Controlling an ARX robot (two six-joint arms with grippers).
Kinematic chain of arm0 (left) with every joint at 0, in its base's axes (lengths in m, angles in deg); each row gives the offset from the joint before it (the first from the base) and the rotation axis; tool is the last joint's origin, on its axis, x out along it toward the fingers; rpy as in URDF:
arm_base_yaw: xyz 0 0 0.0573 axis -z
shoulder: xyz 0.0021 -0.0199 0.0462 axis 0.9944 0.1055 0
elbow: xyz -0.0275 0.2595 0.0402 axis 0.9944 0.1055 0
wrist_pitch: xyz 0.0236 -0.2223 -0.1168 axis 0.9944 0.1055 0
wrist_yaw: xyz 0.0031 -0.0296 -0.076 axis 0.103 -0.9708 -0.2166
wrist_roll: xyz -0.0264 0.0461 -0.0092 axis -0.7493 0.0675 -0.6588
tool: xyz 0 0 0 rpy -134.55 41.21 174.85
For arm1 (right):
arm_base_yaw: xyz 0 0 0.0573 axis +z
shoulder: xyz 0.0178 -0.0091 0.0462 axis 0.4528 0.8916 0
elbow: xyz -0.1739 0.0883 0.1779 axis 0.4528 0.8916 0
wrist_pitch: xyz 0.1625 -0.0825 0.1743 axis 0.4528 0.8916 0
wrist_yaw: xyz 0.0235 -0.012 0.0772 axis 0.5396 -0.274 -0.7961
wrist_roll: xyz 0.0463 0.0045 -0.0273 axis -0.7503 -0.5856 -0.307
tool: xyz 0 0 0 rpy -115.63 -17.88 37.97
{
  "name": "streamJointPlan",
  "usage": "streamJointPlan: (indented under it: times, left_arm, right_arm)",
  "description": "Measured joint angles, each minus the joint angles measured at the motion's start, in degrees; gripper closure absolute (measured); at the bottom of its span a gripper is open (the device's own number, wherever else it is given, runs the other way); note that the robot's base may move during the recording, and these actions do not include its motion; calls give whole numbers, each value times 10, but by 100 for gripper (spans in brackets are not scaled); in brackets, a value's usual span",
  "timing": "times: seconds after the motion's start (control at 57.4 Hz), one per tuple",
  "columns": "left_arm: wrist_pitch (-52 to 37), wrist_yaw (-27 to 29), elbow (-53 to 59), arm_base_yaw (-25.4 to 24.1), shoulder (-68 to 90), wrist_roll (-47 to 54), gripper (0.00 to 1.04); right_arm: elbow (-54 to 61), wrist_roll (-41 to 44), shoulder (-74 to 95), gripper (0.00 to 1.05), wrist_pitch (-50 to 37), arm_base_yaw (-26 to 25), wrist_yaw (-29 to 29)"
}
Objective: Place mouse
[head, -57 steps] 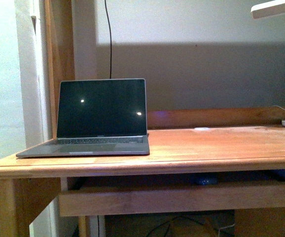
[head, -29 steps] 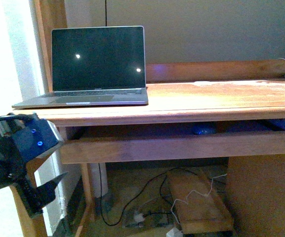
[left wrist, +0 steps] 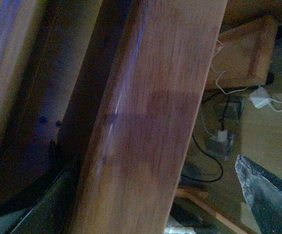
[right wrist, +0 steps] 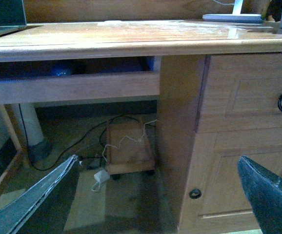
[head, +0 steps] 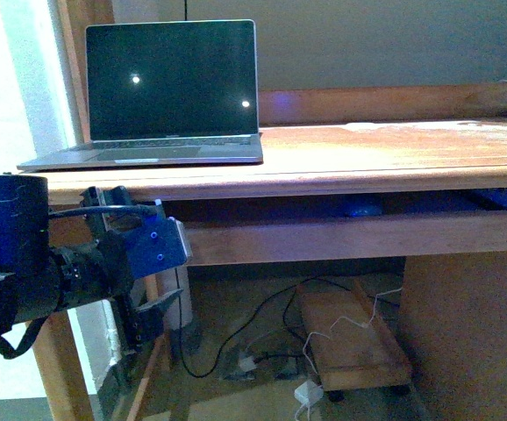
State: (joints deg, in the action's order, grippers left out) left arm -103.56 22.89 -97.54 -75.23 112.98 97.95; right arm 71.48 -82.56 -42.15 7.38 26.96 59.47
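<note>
Front view: mouse (head: pixel 361 209) is lying in the desk's tray (head: pixel 324 239); left gripper (head: pixel 153 323) and right gripper (right wrist: pixel 156 158) are hanging spread wide.

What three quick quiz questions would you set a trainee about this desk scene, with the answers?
1. True or false: the laptop stands open on the desk.
2. Where does the mouse lie? A: beside the laptop. B: on the shelf under the desk top. C: on the floor.
3. Is either hand holding the mouse?

Key: 1 true. 2 B. 3 no; the left hand and the right hand are both open and empty.
</note>
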Motion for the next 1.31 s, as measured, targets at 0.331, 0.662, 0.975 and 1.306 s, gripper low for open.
streamJointPlan:
  times: [0.331,0.662,0.975,1.306]
  left_arm:
    - [127,41,-24,11,-20,-20,8]
    - [300,0,36,51,-136,-210,8]
    - [330,-61,84,98,-207,-414,8]
    - [198,-50,129,126,-299,-741,8]
  right_arm:
    - [0,0,0,7,0,0,0]
    - [0,0,0,7,0,0,0]
    - [0,0,0,7,0,0,0]
    - [0,0,0,7,0,0,0]
